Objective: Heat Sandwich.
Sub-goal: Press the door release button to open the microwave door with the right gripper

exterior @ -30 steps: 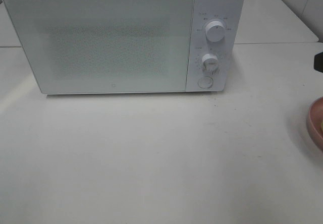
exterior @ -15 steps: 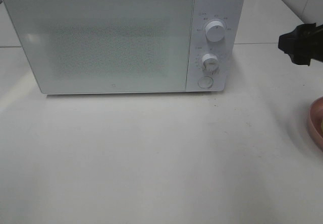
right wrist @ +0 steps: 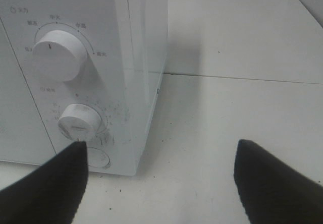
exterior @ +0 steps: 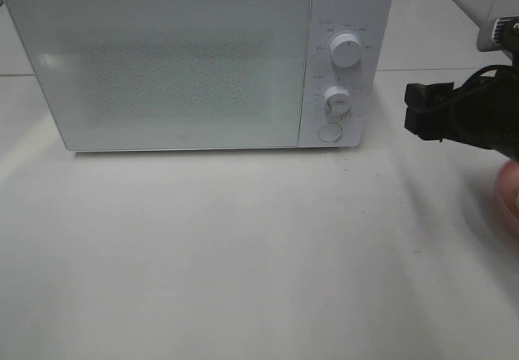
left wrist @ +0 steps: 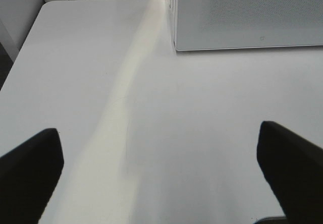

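The sandwich is out of view. Only a sliver of its pink plate (exterior: 512,200) shows at the right edge, under my right arm. The white microwave (exterior: 162,68) stands at the back with its door shut. My right gripper (exterior: 422,112) is open and empty. It hovers to the right of the microwave's control panel, level with the lower knob (exterior: 337,100). In the right wrist view the gripper (right wrist: 161,183) faces the panel's right corner and the round button (right wrist: 98,159). My left gripper (left wrist: 161,178) is open and empty, low over bare table left of the microwave (left wrist: 247,17).
The upper knob (exterior: 346,52) and round door button (exterior: 329,132) sit on the microwave's right side. The white table (exterior: 243,255) spreads out in front of the microwave. A table seam runs behind the microwave's right side (right wrist: 242,77).
My right arm has come in from the right edge and moved left toward the microwave's control panel. It now covers hardly any of the pink plate. The microwave has not moved.
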Robot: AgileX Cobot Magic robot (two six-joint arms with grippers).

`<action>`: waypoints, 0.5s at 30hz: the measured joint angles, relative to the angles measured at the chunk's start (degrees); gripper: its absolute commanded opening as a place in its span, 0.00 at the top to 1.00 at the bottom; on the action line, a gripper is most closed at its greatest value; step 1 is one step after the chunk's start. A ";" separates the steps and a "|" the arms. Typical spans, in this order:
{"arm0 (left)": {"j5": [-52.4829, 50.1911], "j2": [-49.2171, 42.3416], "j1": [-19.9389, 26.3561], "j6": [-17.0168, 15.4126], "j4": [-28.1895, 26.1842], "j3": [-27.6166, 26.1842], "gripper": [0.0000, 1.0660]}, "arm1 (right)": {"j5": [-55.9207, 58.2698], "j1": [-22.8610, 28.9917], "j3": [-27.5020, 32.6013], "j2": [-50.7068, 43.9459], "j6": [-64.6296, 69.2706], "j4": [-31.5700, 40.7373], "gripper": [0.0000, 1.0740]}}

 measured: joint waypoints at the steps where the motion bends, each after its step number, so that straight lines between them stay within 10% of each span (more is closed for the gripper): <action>1: 0.00 0.00 0.00 0.00 0.00 0.00 0.05 | -1.15 1.20 0.11 0.86 -1.20 2.12 0.29; 15: 0.00 0.00 0.00 0.00 0.00 0.00 0.05 | -15.24 16.16 0.06 12.61 -3.55 18.22 0.29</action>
